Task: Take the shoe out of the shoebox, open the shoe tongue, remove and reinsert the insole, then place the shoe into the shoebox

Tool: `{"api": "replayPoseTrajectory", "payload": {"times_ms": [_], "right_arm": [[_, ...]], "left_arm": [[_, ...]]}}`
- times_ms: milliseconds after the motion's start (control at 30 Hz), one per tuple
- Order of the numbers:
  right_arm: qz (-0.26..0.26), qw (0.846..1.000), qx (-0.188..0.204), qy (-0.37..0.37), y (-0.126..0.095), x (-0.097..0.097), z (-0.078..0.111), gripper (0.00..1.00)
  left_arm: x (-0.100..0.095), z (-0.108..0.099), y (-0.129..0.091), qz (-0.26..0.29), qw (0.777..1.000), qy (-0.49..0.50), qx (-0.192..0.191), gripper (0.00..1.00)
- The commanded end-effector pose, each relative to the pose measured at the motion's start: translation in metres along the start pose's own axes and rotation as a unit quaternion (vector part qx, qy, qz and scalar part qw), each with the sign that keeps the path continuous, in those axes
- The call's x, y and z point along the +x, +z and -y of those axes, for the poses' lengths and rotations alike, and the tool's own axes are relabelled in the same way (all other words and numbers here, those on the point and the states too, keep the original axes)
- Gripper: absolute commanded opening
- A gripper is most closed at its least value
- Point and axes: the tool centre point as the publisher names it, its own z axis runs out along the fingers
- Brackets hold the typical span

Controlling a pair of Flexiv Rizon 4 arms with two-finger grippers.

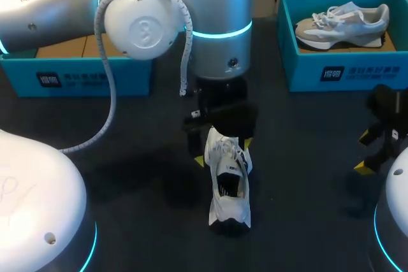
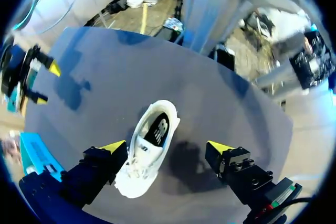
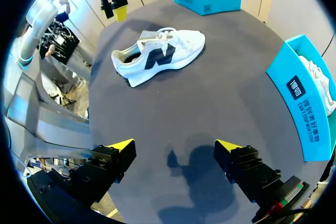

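Standing upright on its sole mid-table, the white sneaker [image 1: 228,179] has its heel toward the near edge. Only the right wrist view shows its smooth side panel with a dark mark [image 3: 157,56]; the left wrist view looks down onto the dark insole [image 2: 157,129]. The left gripper [image 2: 167,148] hangs over the laces, fingers spread. The right gripper [image 3: 175,145], also spread, hovers over bare matte table [image 1: 146,176], well apart. A grey-and-white sneaker [image 1: 344,22] lies in the teal shoebox [image 1: 344,71].
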Motion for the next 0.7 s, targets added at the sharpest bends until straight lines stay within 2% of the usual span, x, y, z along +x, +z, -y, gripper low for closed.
{"api": "replayPoseTrajectory", "payload": {"times_ms": [33, 100, 133, 233, 333, 533, 567, 700], "right_arm": [[0.001, 1.000, 0.001, 0.000, 0.001, 0.001, 0.000, 1.00], [0.001, 1.000, 0.001, 0.000, 0.001, 0.001, 0.000, 1.00], [0.001, 1.000, 0.001, 0.000, 0.001, 0.001, 0.000, 1.00], [0.001, 1.000, 0.001, 0.000, 0.001, 0.001, 0.000, 1.00], [0.001, 1.000, 0.001, 0.000, 0.001, 0.001, 0.000, 1.00], [0.001, 1.000, 0.001, 0.000, 0.001, 0.001, 0.000, 1.00], [0.001, 1.000, 0.001, 0.000, 0.001, 0.001, 0.000, 1.00], [0.001, 1.000, 0.001, 0.000, 0.001, 0.001, 0.000, 1.00]], "left_arm": [[0.001, 0.014, 0.014, -0.002, 0.985, -0.172, -0.025, 1.00], [0.005, 0.018, 0.018, 0.000, 0.970, -0.244, -0.021, 1.00], [0.009, 0.021, 0.021, 0.006, 0.965, -0.262, -0.025, 1.00], [0.021, 0.025, 0.025, 0.014, 0.957, -0.289, -0.009, 1.00], [0.028, 0.027, 0.028, 0.039, 0.938, -0.345, -0.007, 1.00], [0.028, 0.029, 0.035, 0.044, 0.896, -0.440, 0.032, 1.00], [0.026, 0.029, 0.036, 0.049, 0.889, -0.455, 0.015, 1.00], [0.026, 0.029, 0.036, 0.049, 0.889, -0.455, 0.015, 1.00]]}}
